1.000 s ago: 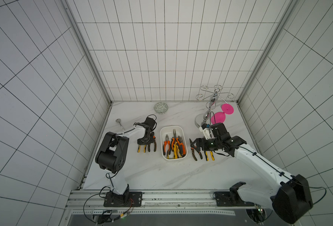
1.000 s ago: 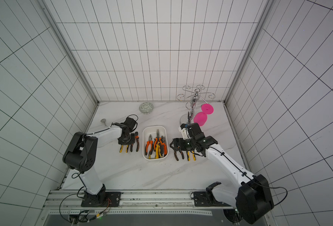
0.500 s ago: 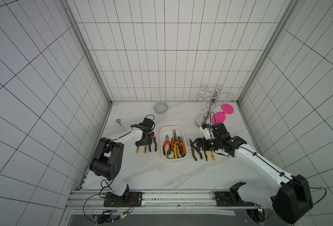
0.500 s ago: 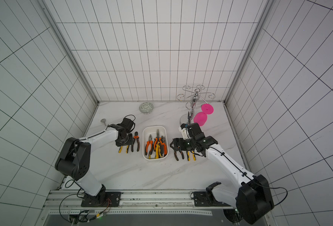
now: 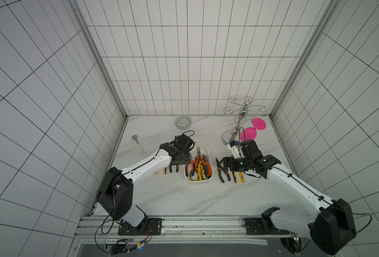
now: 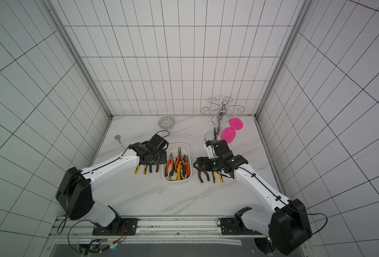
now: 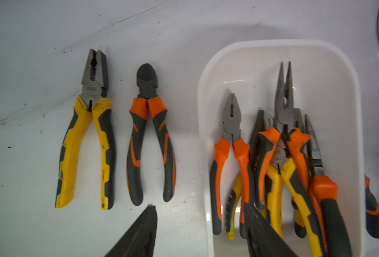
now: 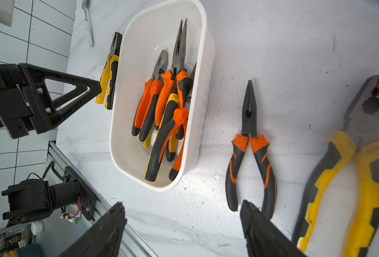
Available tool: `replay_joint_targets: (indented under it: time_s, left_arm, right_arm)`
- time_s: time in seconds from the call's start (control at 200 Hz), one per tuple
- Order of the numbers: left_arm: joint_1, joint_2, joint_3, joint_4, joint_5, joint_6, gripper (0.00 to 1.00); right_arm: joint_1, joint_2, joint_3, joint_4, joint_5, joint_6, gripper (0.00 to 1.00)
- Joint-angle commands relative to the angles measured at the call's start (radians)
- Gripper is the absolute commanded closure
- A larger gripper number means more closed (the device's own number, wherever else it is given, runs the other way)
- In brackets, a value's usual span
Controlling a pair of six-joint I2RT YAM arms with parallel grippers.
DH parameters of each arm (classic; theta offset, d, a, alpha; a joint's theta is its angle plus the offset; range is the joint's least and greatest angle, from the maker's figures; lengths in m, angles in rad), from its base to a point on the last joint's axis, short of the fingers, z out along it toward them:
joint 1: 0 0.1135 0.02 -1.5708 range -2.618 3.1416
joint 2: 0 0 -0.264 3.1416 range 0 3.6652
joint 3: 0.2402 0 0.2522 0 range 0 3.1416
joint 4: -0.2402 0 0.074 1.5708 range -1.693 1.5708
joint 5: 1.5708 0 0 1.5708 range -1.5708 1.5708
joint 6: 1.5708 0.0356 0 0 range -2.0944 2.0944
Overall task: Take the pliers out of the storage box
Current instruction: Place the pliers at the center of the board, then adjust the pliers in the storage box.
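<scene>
The left gripper (image 7: 198, 205) hangs over the left rim of the storage box (image 5: 203, 148). Its fingers are parted with nothing between them, one over the table (image 5: 184, 200) and the other over handles inside the box. The right gripper (image 8: 182, 202) stands wide open and empty, just right of the box. Several pliers (image 5: 198, 166) lie piled in the box. A yellow-handled pair (image 7: 86, 133) and an orange-handled cutter (image 7: 149, 133) lie just left of it, and a needle-nosed pair (image 8: 249, 142) and a yellow blunt pair (image 8: 351, 166) just right. The table is white marble with grey veins. White tiled walls (image 5: 184, 66) rise beyond the box and on both sides.
</scene>
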Motion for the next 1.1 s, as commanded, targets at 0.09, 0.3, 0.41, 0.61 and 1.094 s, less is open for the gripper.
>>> replay_joint_targets:
  time_s: [0.09, 0.3, 0.41, 0.61, 1.094]
  left_arm:
    - [-0.046, 0.137, 0.094, -0.031, 0.002, -0.023, 0.56]
    - [-0.056, 0.254, 0.142, -0.024, -0.006, 0.012, 0.71]
    - [-0.058, 0.306, 0.159, -0.027, -0.013, 0.030, 0.72]
    - [-0.066, 0.380, 0.167, -0.040, -0.055, 0.050, 0.72]
    - [-0.082, 0.392, 0.138, -0.041, -0.047, 0.054, 0.75]
  right_arm:
    - [0.010, -0.011, 0.063, -0.010, -0.003, -0.008, 0.16]
    - [0.010, -0.026, 0.050, -0.010, 0.009, -0.009, 0.16]
    - [0.009, -0.027, 0.049, -0.010, 0.011, -0.011, 0.16]
    - [0.009, -0.024, 0.048, -0.010, 0.011, -0.012, 0.16]
    - [0.010, -0.012, 0.049, -0.010, 0.012, -0.015, 0.16]
